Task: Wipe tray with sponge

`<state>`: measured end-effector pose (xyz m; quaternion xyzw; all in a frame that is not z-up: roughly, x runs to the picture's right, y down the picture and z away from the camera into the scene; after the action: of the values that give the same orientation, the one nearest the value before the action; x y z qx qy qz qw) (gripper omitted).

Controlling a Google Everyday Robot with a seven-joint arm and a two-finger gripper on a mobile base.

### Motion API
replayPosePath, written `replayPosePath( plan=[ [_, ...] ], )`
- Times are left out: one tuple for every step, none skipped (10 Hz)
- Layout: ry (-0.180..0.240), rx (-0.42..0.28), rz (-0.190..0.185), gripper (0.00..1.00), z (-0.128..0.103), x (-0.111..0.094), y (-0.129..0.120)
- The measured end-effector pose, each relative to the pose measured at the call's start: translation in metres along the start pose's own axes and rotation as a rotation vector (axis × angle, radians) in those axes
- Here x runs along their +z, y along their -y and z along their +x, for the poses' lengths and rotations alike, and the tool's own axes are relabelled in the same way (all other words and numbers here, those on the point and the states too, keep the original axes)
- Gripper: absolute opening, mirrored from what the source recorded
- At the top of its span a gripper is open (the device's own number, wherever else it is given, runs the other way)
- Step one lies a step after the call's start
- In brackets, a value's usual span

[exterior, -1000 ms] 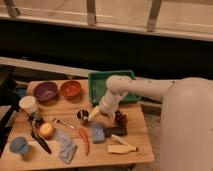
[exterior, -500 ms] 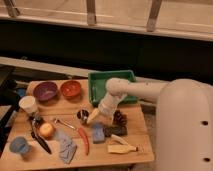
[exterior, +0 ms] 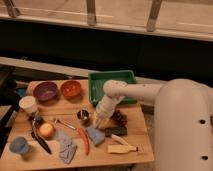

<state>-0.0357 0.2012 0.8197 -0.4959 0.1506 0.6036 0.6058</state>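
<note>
Gripper [exterior: 103, 121] sits low over the wooden table [exterior: 30, 160], at the end of the white arm [exterior: 122, 92], which reaches down past the front edge of the tray. It is partly open and closing, but I cannot tell whether it is pinching anything, because its tip merges with the clutter under it.

Just below it, toward the near edge, lies a small blue block that I take for the sponge [exterior: 95, 135]. I cannot tell whether the two are touching or just apart.

- Left of the gripper: a metal cup [exterior: 83, 116].
- Right of it: a dark reddish lump [exterior: 119, 117].
- Beside the sponge on its left: a red chili [exterior: 84, 142].
- Further left: a grey-blue cloth [exterior: 66, 150]. It is close in colour to the sponge, so I must not confuse them.

The green tray [exterior: 94, 92] stands at the back of the table, behind the arm and well away from the sponge.

My handling estimate is that the sponge is light, soft, springy and not fragile. It should squash under a pinch, so the grip needs to close well in. I would take it across its narrow width at mid-body, coming straight down to stay clear of the chili and cup.
</note>
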Motion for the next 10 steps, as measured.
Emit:
replayPosePath(
  plan=[
    [0.002, -0.003, 0.003, 0.06, 0.001, -0.001, 0.001],
    [0.001, -0.007, 0.006, 0.01, 0.001, 0.0, 0.0],
    [0.0, -0.01, 0.008, 0.0, 0.002, 0.0, -0.001],
    [0.001, -0.012, 0.01, 0.0, 0.003, -0.001, -0.001],
    [0.01, -0.01, 0.018, 0.0, 0.004, -0.004, 0.0],
    [0.035, 0.001, 0.025, 0.0, 0.002, -0.012, 0.0],
    [0.056, 0.011, 0.034, 0.0, 0.001, -0.021, 0.001],
    [0.097, 0.026, 0.049, 0.0, 0.0, -0.039, 0.002],
    [0.142, 0.044, 0.072, 0.0, -0.002, -0.062, 0.004],
    [0.173, 0.061, 0.096, 0.0, -0.003, -0.077, 0.006]
  ],
)
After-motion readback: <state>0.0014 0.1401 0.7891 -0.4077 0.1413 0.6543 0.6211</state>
